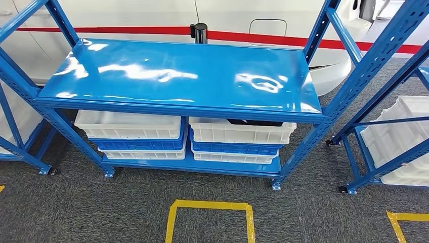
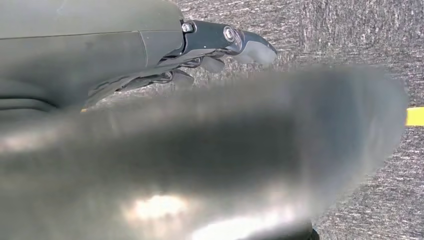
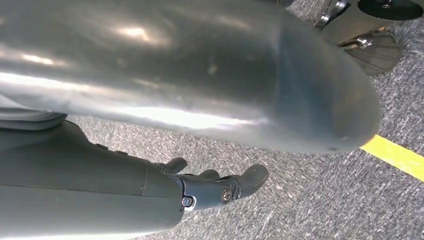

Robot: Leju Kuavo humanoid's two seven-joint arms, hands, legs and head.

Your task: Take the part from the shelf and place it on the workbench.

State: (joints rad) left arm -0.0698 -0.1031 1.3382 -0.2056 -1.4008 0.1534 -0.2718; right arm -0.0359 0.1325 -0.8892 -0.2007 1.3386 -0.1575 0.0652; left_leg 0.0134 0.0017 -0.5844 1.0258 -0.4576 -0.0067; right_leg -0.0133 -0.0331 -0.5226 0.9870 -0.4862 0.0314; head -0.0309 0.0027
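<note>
hanging over grey carpet [image 3: 310,210], the left hand [image 2: 220,47] and right hand [image 3: 215,185] are seen spread, holding nothing; a dark part [image 1: 253,122] is seen in the white plastic crate [image 1: 242,132] at the right end of the blue steel shelf [image 1: 182,76].

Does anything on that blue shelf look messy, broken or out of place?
Nothing stands out. The blue shelf has a bare top, and the white and blue bins below sit in two neat stacks. Something dark lies in the right-hand top bin.

Head view looks down at the blue shelf [image 1: 177,76]; both wrist views face grey carpet [image 3: 320,200].
</note>
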